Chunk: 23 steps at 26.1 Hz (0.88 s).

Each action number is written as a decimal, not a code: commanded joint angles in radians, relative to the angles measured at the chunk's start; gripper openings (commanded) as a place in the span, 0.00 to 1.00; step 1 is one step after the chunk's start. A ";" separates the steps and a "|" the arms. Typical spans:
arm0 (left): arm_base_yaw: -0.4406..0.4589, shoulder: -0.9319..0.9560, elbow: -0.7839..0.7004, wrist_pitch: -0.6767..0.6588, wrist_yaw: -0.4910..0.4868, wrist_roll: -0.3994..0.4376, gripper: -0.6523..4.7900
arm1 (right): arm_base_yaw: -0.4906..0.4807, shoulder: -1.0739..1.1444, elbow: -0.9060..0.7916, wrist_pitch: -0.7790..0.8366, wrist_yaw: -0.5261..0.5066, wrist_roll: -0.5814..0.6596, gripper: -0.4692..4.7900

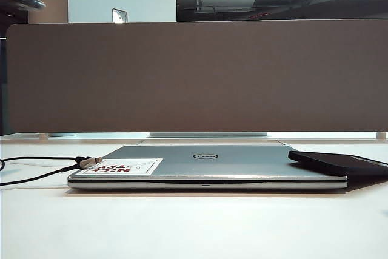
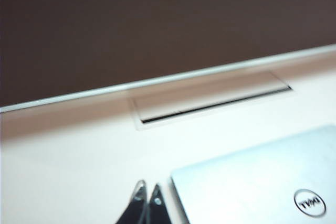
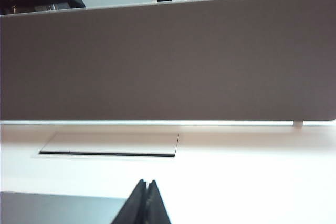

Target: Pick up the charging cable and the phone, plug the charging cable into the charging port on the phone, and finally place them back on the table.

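My left gripper point(image 2: 148, 195) hangs with fingers pressed together, holding nothing, high up to the left of the laptop point(image 1: 206, 165) lid, over bare table point(image 1: 194, 222). My right gripper point(image 3: 146, 190) is likewise pinched shut and empty, beside a dark flat surface I cannot identify. White tabletop lies open before the laptop's front edge. The charging cable point(image 1: 42, 167) trails across the table, its silvery plug resting on the lid's left edge beside the sticker point(image 1: 121, 167). The phone point(image 1: 339, 163) lies over the lid's right edge. Beyond, a cable hatch point(image 3: 110, 145), then the divider panel point(image 1: 194, 77).
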 commanded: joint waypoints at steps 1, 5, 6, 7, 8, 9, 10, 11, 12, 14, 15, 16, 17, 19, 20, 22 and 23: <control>-0.024 0.060 0.040 -0.019 0.001 0.047 0.11 | 0.000 0.011 0.042 -0.031 -0.003 -0.002 0.08; -0.046 0.118 0.077 -0.079 0.001 0.134 0.11 | 0.022 0.031 0.078 -0.056 -0.007 -0.026 0.08; -0.050 0.127 0.079 -0.094 0.001 0.165 0.11 | 0.036 0.037 0.083 -0.057 -0.011 -0.032 0.08; -0.055 0.134 0.080 -0.106 0.001 0.183 0.11 | 0.049 0.039 0.085 -0.061 -0.013 -0.031 0.08; -0.059 0.140 0.081 -0.117 0.001 0.201 0.11 | 0.064 0.045 0.087 -0.061 -0.022 -0.031 0.08; -0.063 0.144 0.081 -0.133 0.001 0.217 0.11 | 0.086 0.051 0.089 -0.066 -0.023 -0.031 0.08; -0.066 0.149 0.080 -0.140 0.001 0.217 0.11 | 0.106 0.055 0.089 -0.072 -0.023 -0.031 0.08; -0.066 0.153 0.080 -0.153 0.001 0.217 0.11 | 0.151 0.063 0.089 -0.086 -0.022 -0.031 0.08; -0.066 0.153 0.080 -0.158 0.001 0.217 0.11 | 0.184 0.069 0.090 -0.099 -0.022 -0.031 0.08; -0.066 0.153 0.080 -0.163 0.002 0.233 0.11 | 0.279 0.074 0.090 -0.142 -0.008 -0.032 0.08; -0.066 0.153 0.080 -0.168 0.001 0.250 0.11 | 0.307 0.080 0.090 -0.159 0.004 -0.033 0.08; -0.066 0.156 0.080 -0.174 0.002 0.272 0.11 | 0.336 0.082 0.090 -0.175 0.010 -0.038 0.08; -0.066 0.162 0.080 -0.174 0.002 0.281 0.11 | 0.371 0.082 0.090 -0.194 0.013 -0.060 0.08; -0.066 0.175 0.080 -0.173 0.002 0.280 0.11 | 0.430 0.082 0.090 -0.227 0.016 -0.088 0.08; -0.066 0.185 0.080 -0.173 0.002 0.281 0.11 | 0.454 0.082 0.089 -0.237 0.016 -0.093 0.08; -0.066 0.209 0.080 -0.174 0.002 0.281 0.11 | 0.502 0.081 0.090 -0.251 0.016 -0.107 0.08; -0.066 0.235 0.080 -0.174 0.002 0.289 0.11 | 0.538 0.078 0.090 -0.262 0.016 -0.106 0.08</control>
